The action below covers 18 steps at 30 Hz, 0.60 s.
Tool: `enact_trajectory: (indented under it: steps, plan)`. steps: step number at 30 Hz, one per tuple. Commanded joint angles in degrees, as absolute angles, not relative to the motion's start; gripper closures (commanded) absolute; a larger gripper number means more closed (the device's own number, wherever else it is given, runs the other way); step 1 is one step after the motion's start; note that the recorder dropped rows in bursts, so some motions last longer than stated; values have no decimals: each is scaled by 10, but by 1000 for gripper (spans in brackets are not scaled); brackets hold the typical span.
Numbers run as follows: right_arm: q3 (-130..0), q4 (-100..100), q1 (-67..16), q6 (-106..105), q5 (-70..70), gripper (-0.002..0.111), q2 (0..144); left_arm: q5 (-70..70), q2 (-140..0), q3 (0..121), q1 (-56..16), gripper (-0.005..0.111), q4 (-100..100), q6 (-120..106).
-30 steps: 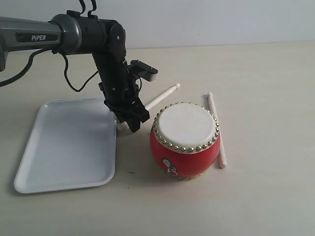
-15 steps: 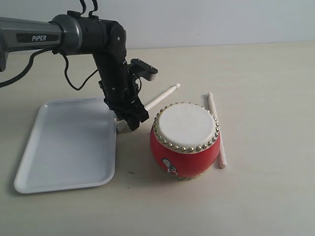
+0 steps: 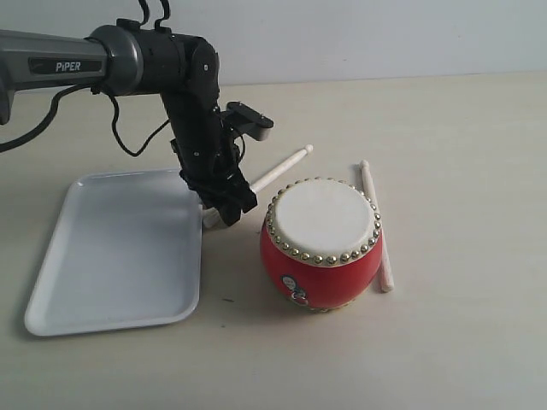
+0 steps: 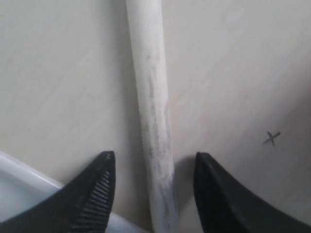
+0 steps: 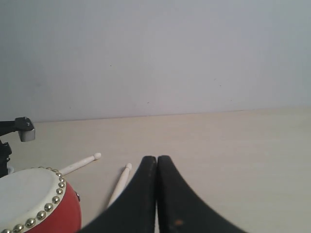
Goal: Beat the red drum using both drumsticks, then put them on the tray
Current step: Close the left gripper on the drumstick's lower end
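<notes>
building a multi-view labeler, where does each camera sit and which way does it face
Exterior: off the arms, looking down at table, tray, red drum, drumsticks; left arm and left gripper show.
Left wrist: on that arm, facing down at one drumstick between the open gripper's tips.
Right wrist: low, facing across the table to the wall; shut right gripper shows.
Shared: exterior and right wrist both see drum and sticks.

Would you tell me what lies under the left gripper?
A pale wooden drumstick lies on the table between the left gripper's open jaws, beside the white plastic tray's rim; its tray-side end shows past the fingers.
</notes>
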<state>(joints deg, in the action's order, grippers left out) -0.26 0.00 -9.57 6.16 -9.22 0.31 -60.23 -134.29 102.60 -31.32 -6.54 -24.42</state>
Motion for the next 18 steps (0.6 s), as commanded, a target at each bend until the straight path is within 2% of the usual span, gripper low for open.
enact_trajectory:
  steps: [1, 13, 18]
  plan:
    - [0, 0, -94, 59, -89, 108, 0, -604, -1360, 1028, -312, 70, -57, -239]
    - [0, 0, -94, 59, -89, 108, 0, -598, -1367, 1028, -312, 105, -62, -239]
    - [0, 0, -94, 59, -89, 108, 0, -598, -1366, 1049, -312, 107, -63, -236]
